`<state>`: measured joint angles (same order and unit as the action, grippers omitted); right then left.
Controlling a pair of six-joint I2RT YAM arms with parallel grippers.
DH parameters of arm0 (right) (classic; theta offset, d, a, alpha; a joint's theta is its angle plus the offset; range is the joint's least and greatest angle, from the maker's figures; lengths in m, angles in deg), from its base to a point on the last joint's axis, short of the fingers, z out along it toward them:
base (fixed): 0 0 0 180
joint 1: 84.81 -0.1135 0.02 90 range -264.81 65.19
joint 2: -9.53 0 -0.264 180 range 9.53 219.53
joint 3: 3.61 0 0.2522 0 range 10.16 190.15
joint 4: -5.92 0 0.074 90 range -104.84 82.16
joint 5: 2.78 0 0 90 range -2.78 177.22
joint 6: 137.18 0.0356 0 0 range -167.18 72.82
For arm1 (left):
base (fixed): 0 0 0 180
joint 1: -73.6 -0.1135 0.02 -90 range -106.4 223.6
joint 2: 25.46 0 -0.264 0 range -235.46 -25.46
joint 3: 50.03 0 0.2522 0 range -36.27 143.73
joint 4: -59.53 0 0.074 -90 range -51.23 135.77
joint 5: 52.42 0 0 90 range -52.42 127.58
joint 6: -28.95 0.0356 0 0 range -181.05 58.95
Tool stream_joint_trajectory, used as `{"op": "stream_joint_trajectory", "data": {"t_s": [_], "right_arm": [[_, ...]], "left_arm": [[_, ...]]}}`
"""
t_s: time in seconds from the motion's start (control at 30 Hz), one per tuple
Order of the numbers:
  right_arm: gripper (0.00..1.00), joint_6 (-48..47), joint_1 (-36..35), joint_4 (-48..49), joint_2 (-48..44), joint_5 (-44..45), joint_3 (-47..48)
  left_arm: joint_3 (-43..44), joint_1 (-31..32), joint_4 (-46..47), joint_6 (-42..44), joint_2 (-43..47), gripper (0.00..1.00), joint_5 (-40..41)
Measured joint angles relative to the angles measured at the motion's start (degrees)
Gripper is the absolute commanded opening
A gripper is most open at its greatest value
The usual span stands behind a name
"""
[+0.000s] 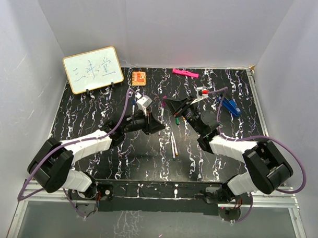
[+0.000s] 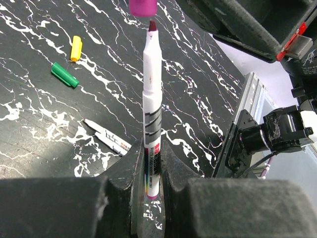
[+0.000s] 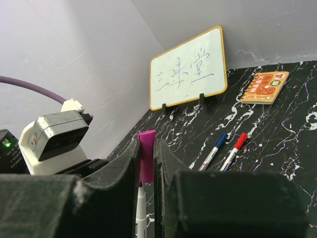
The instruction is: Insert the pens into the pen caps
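Observation:
My left gripper (image 2: 151, 154) is shut on the lower end of a white pen (image 2: 150, 109) with a dark purple tip, held pointing away from the wrist. My right gripper (image 3: 146, 148) is shut on the purple cap (image 3: 146, 159). The pen's tip (image 3: 140, 186) sits right at the cap's mouth (image 2: 142, 7); I cannot tell whether it is inside. In the top view the two grippers meet mid-table, left (image 1: 160, 122) and right (image 1: 170, 105). Two uncapped pens (image 2: 106, 136) lie side by side on the table (image 1: 174, 143). A yellow cap (image 2: 76, 48) and a green cap (image 2: 65, 74) lie loose.
A blue-capped pen (image 3: 213, 151) and a red-capped pen (image 3: 234, 148) lie near the back left. A whiteboard (image 1: 93, 69) stands at the back left beside an orange notebook (image 1: 139, 77). A pink bar (image 1: 184, 73) lies at the back, a blue object (image 1: 231, 107) at the right.

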<state>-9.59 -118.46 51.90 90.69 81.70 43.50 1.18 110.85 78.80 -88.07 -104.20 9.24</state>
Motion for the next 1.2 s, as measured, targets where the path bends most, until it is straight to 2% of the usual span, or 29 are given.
{"op": "stream_joint_trajectory", "data": {"t_s": [1.2], "right_arm": [[0.00,0.48,0.00,0.00,0.07,-0.39,0.00]], "left_arm": [[0.00,0.00,0.79,0.02,-1.53,0.00,0.04]]}}
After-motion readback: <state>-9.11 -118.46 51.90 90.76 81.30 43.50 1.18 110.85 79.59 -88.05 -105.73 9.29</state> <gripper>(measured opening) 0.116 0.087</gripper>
